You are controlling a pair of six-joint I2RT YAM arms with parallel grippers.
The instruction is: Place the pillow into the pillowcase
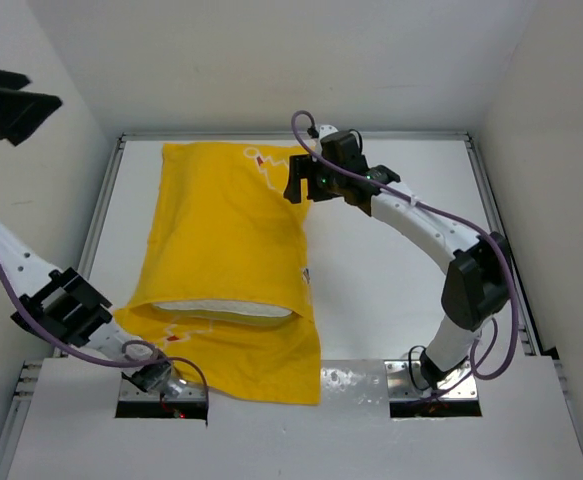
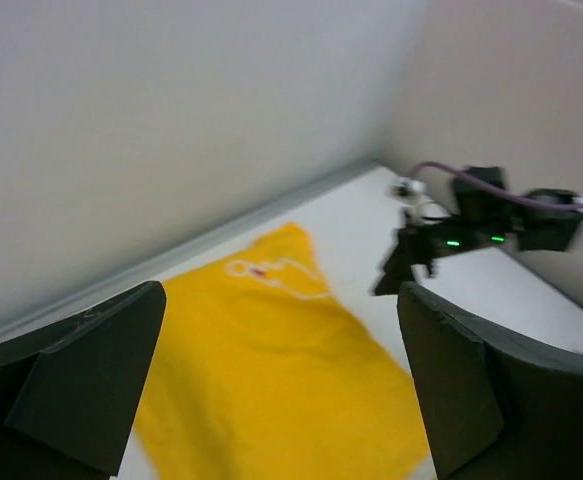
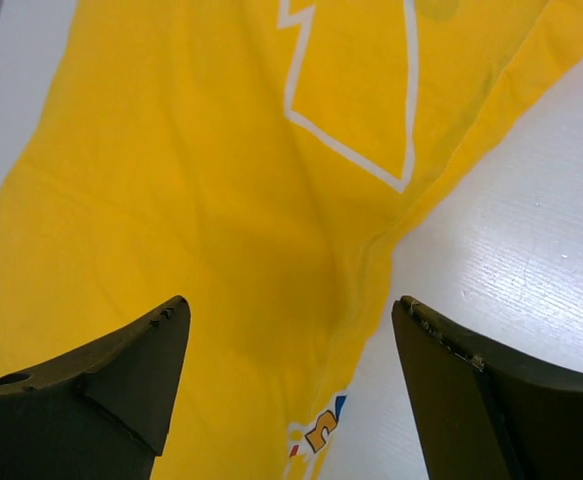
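The thick cream-white pillow (image 1: 221, 311) sits almost wholly inside the bright yellow fabric pillowcase (image 1: 221, 230) on the white tabletop's (image 1: 391, 270) left half, with the right fingers (image 3: 121, 380) spread over its far right edge and the left fingers (image 2: 81, 390) spread wide, raised at the left edge.

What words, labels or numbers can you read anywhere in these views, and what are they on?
No text can be read in full.
On the pillowcase: a scrap of blue-edged yellow lettering at the bottom of the right wrist view, cut off by the frame and not legible.
Its white outline drawing is a picture, not text.
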